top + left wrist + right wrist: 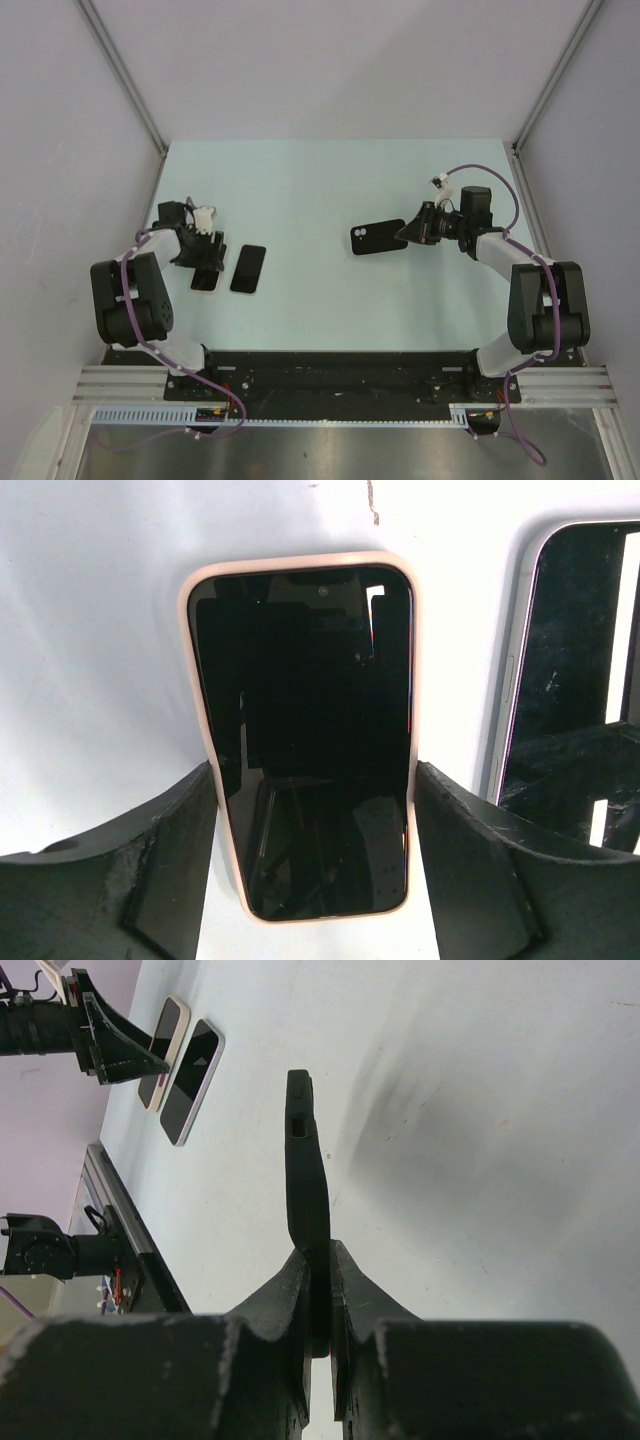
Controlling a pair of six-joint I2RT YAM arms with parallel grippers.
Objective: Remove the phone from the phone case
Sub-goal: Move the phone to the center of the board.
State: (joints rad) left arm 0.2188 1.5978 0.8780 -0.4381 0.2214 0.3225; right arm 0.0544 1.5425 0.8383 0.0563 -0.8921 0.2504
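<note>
A phone [310, 680] with a dark screen lies face up in a pale pink phone case [300, 563] at the table's left. My left gripper [315, 772] straddles its lower half, and both fingertips [200, 800] touch the case's long sides. From above, that gripper [205, 260] covers the upper end of the cased phone [205, 281]. My right gripper [320, 1260] is shut on the edge of an empty black case [305, 1160]. It holds that black case [375, 238] clear of the table surface at centre right.
A second phone [570, 680] with a light lilac edge and no case lies face up just right of the cased one [248, 268]. Grey walls enclose the table on three sides. A metal rail [340, 405] runs along the near edge.
</note>
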